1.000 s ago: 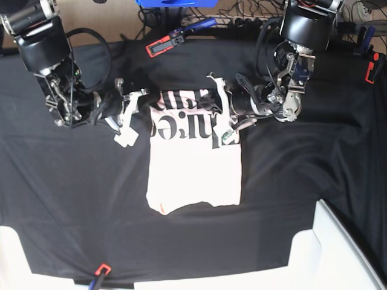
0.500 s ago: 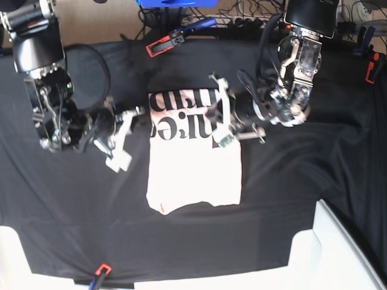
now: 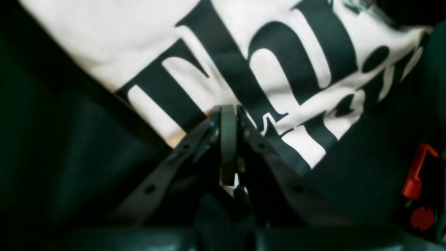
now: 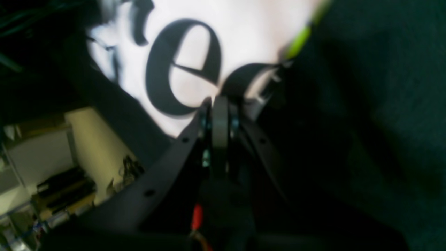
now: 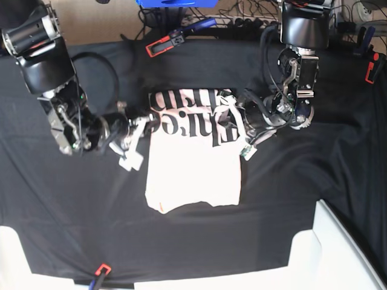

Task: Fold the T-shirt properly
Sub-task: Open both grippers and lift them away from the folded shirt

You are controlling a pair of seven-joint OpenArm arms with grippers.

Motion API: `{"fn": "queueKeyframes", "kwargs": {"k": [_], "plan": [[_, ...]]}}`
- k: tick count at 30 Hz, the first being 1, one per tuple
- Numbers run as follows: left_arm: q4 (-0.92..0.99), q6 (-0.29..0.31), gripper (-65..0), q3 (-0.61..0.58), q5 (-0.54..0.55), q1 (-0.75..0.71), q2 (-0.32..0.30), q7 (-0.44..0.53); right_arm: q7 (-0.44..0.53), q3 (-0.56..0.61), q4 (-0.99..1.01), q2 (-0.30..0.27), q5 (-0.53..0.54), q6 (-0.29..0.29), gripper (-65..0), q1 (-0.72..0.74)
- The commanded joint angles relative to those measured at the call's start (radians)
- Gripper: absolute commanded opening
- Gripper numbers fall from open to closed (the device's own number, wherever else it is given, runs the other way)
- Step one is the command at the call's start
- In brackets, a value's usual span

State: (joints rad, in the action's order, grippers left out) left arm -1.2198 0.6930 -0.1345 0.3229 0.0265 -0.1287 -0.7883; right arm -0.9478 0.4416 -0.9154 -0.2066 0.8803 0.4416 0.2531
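Lettering fills the left wrist view: the T-shirt (image 3: 278, 62), pale pink with large black serif print, lies on the black cloth (image 3: 69, 139). The left gripper (image 3: 228, 115) has its jaws pressed together right at the shirt's printed edge; whether a fold of fabric is pinched between them cannot be told. A red clamp (image 3: 416, 174) shows at the right edge.

Right wrist view: the right gripper (image 4: 217, 103) is likewise closed, its tips at the shirt's (image 4: 209, 45) edge beside a big "e"; a pinch on fabric cannot be confirmed. The picture is blurred.

Base view: the T-shirt (image 5: 193, 169) lies in the middle of the black cloth (image 5: 302, 181), its far part turned lettering-up, its near part plain. The left gripper (image 5: 236, 124) meets its right side, the right gripper (image 5: 145, 124) its left side.
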Motion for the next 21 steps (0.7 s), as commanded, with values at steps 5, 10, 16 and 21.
{"fn": "queueKeyframes", "kwargs": {"k": [5, 10, 16, 21], "plan": [[0.034, 0.005, -65.0, 0.008, 0.009, 0.006, -0.033, 0.025, 0.109, 0.096, 0.074, -0.026, 0.004, 0.122, -64.7, 0.018], [0.03, 0.005, -65.0, 0.011, 0.015, 0.016, -0.045, 0.042, 0.125, 0.107, 0.065, -0.046, 0.003, 0.13, -64.7, 0.018], [-0.099, 0.005, -65.0, 0.012, 0.017, 0.028, -0.032, 0.042, 0.126, 0.118, -0.124, -0.084, 0.001, 0.128, -64.9, 0.01], [-0.26, 0.005, -65.0, 0.098, 0.009, 0.022, 0.005, 0.046, 0.151, 0.118, -0.256, -0.112, -0.203, 0.093, -64.9, -0.002]]}}
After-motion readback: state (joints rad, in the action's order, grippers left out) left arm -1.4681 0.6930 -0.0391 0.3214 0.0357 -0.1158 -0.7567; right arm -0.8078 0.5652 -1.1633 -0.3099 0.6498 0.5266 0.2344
